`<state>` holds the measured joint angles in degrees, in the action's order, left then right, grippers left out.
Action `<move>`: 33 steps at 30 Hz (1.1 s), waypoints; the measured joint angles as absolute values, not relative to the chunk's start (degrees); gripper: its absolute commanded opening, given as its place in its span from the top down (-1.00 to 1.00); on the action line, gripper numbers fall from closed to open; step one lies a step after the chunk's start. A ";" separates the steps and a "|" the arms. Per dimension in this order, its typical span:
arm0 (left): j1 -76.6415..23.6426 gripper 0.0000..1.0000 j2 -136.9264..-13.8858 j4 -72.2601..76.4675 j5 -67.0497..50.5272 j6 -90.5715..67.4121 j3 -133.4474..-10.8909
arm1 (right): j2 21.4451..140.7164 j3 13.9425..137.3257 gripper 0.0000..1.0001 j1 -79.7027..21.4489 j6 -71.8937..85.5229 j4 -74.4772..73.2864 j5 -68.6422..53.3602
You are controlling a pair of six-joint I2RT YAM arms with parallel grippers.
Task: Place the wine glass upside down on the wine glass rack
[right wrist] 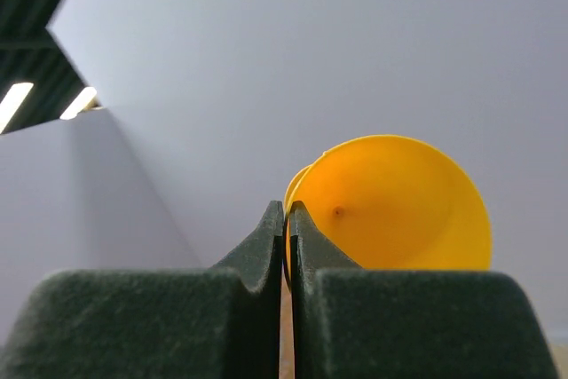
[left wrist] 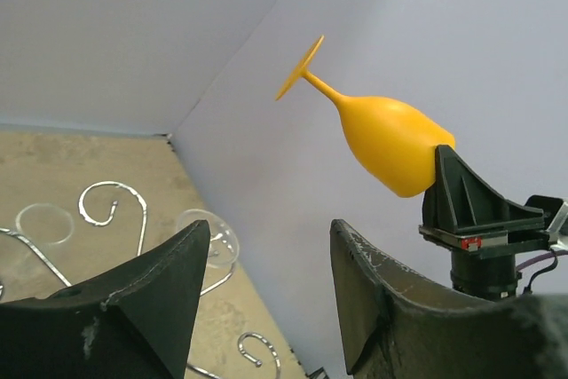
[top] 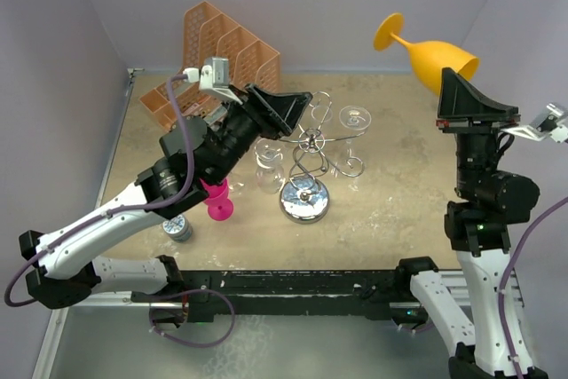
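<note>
The wine glass [top: 433, 58] was a matte yellow-orange piece with a rounded bowl, a thin stem and a flat round foot. It hung high in the air at the right side of the space, well apart from the wine glass rack [top: 306, 155]. It was tilted, with its foot up and to the left and its mouth down toward the right gripper [top: 450, 79]. That gripper's fingers were drawn almost together, pinching the rim of the bowl between them.

The rack stood near the middle of the table [top: 399, 206], a silver wire stand with a twisted stem, curled loops and a shiny round base. Clear glasses [top: 266, 170] were gathered about it. The left gripper [top: 282, 106] hovered over the rack's left side with its fingers about half open and nothing between them.

A pink glass [top: 216, 203] sat on the table under the left arm, with a small grey can [top: 179, 229] near it. An orange mesh organiser [top: 217, 59] sat in the far left corner. The tabletop was a mottled beige, and plain pale lilac walls closed it in.
</note>
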<state>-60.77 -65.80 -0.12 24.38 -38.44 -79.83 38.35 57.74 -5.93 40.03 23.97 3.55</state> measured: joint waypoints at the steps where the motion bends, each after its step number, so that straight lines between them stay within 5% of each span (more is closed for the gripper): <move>1: -60.77 -0.09 -66.22 1.08 23.94 -39.11 -80.01 | 38.39 57.71 1.00 -5.93 40.86 25.71 2.13; 13: -60.77 -0.11 -72.34 18.48 25.12 -50.13 -79.20 | 39.99 52.07 1.00 -5.93 53.52 43.11 -16.34; 27: -60.77 -0.12 -81.21 30.30 24.49 -60.47 -79.11 | 40.18 49.08 1.00 -5.93 59.75 51.68 -24.47; 33: -60.77 0.09 -81.34 33.80 27.44 -63.02 -78.83 | 40.91 48.21 1.00 -5.93 60.93 54.46 -27.22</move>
<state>-60.77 -81.34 33.80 27.44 -63.02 -78.83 40.91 48.21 -5.93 60.93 54.46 -27.22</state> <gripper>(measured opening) 0.512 0.011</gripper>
